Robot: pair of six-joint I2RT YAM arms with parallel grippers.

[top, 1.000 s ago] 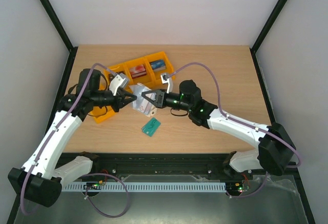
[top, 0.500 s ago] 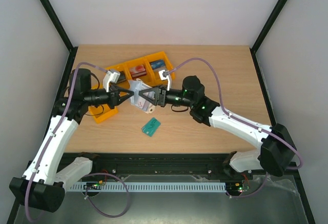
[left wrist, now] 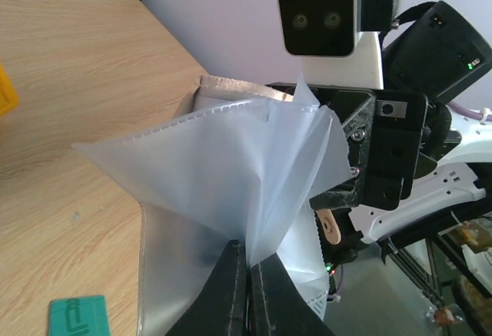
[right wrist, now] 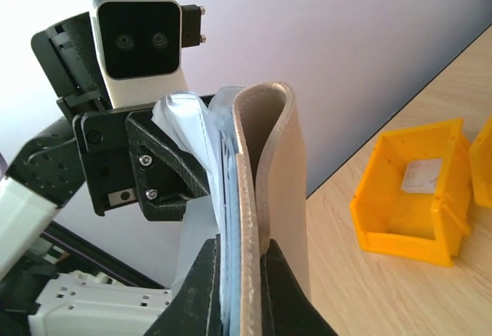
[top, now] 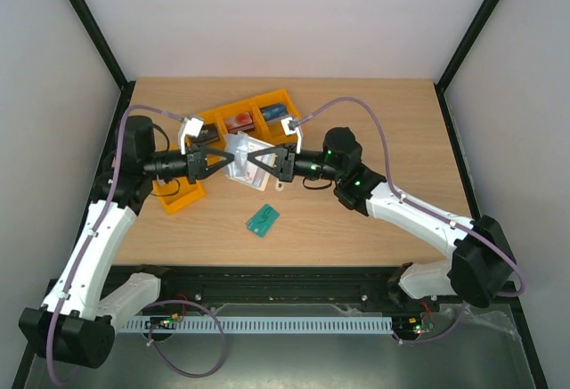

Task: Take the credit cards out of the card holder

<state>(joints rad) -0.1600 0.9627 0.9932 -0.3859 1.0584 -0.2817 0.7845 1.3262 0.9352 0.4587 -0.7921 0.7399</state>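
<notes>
The card holder [top: 239, 156] hangs above the table between my two grippers. My left gripper [top: 221, 164] is shut on its clear pocket sleeves [left wrist: 231, 167], which fan out from the left fingertips [left wrist: 231, 263]. My right gripper [top: 260, 159] is shut on the beige cover [right wrist: 269, 182], with pale blue inner layers against its left finger [right wrist: 201, 274]. A pale card with red print shows in the holder. A teal-green card [top: 262, 220] lies flat on the table below; it also shows in the left wrist view [left wrist: 77, 317].
A row of yellow bins [top: 214, 122] stands just behind the holder, holding red-white and blue items. One more yellow bin [top: 178, 195] sits under the left arm. A yellow bin [right wrist: 415, 197] shows in the right wrist view, with a pale slip inside.
Both grippers have carried the card holder up and away from the arm bases, towards the yellow bins. The left arm has turned its gripper. The clear sleeves are now spread out.
</notes>
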